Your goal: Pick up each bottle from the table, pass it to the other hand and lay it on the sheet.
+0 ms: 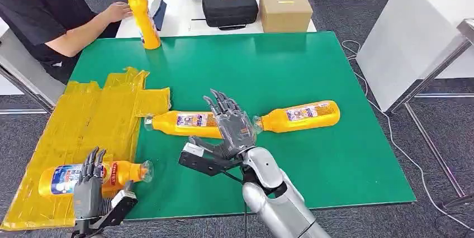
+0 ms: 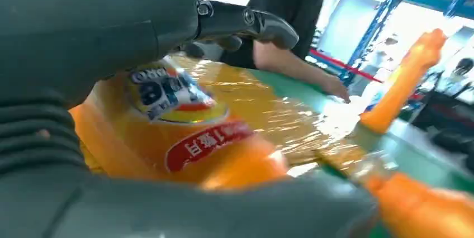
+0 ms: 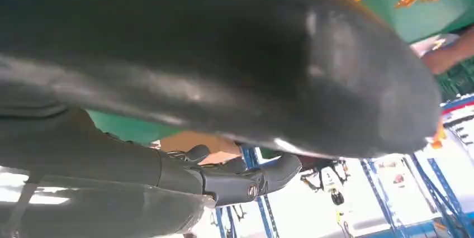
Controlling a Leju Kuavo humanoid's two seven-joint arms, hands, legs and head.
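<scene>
Left hand [image 1: 89, 185] wrapped over an orange bottle [image 1: 120, 174], dark fingers across its glossy blue-and-red label; bottle lying flat on the crinkled yellow sheet [image 1: 89, 120], clear cap end toward the green mat [image 1: 313, 70]. Right hand [image 1: 229, 129] spread and empty, fingers apart, above the bottom end of a second smooth orange bottle [image 1: 181, 123] lying on the mat just beyond the sheet. Third lying bottle [image 1: 302, 116] beside it, cap toward the hand. Farther off, fourth bottle [image 1: 142, 17] upright at the mat's far edge, near a person's hand [image 1: 117, 10]. Black case [image 1: 229, 6] and cardboard box [image 1: 285, 9] behind.
</scene>
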